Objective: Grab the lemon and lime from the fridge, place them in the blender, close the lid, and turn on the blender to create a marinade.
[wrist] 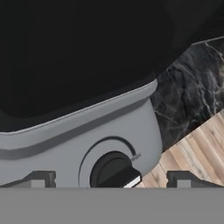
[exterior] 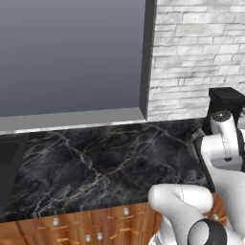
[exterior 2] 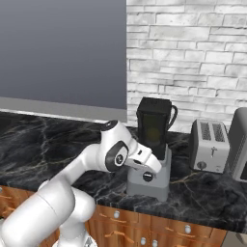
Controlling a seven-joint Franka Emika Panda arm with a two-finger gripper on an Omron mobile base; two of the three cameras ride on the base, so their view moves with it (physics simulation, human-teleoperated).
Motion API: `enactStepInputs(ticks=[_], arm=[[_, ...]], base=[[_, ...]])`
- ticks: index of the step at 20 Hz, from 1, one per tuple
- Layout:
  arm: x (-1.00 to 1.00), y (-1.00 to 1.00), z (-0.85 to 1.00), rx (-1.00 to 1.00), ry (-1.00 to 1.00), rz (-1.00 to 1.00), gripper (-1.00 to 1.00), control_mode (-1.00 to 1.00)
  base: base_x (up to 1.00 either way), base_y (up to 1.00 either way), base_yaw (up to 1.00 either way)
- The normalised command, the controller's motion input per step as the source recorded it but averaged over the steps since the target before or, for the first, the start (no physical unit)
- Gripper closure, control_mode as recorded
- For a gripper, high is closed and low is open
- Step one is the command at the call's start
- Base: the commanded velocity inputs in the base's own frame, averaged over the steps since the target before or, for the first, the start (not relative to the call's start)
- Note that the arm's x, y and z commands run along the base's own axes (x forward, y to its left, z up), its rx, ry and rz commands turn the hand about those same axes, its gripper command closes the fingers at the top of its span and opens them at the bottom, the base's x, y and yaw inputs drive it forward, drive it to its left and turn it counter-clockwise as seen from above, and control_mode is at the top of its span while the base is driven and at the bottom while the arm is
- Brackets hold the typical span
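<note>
Blender (exterior 2: 150, 164), light grey boxy base under tall smoky-black squarish jar, stands centre of right base view on black marbled surface (exterior 2: 43, 140). Flat black lid (exterior 2: 154, 102) sits on jar: closing looks done. Yellowish glow inside jar, fruit not told apart. Round black knob (wrist: 114, 171) low centre in hand view, between spread empty jaws of gripper (wrist: 114, 180). Judged left: turning knob.

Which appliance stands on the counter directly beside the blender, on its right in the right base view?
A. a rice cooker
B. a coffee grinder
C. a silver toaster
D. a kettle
C: a silver two-slot toaster stands on the counter right of the blender.
</note>
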Motion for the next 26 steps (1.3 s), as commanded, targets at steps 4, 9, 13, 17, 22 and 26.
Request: enactStepInputs(ticks=[4, 9, 13, 17, 22, 26], arm=[[0.02, -0.22, 0.0, 0.0, 0.0, 0.0, -1.0, -1.0], [0.06, -0.01, -0.01, 0.0, 0.0, 0.0, -1.0, -1.0], [-0.56, 0.0, 0.1, 0.0, -0.03, 0.0, -1.0, -1.0], [-0.99, -0.01, 0.38, 0.0, -0.09, 0.0, -1.0, -1.0], [-0.6, 0.12, 0.76, 0.0, -0.06, 0.0, -1.0, -1.0], [-0.2, 0.19, 0.9, 0.0, -0.12, 0.0, -1.0, -1.0]], base=[[0.0, 0.0, 0.0], [0.0, 0.0, 0.0], [0.0, 0.0, 0.0], [0.0, 0.0, 0.0], [0.0, 0.0, 0.0], [0.0, 0.0, 0.0]])
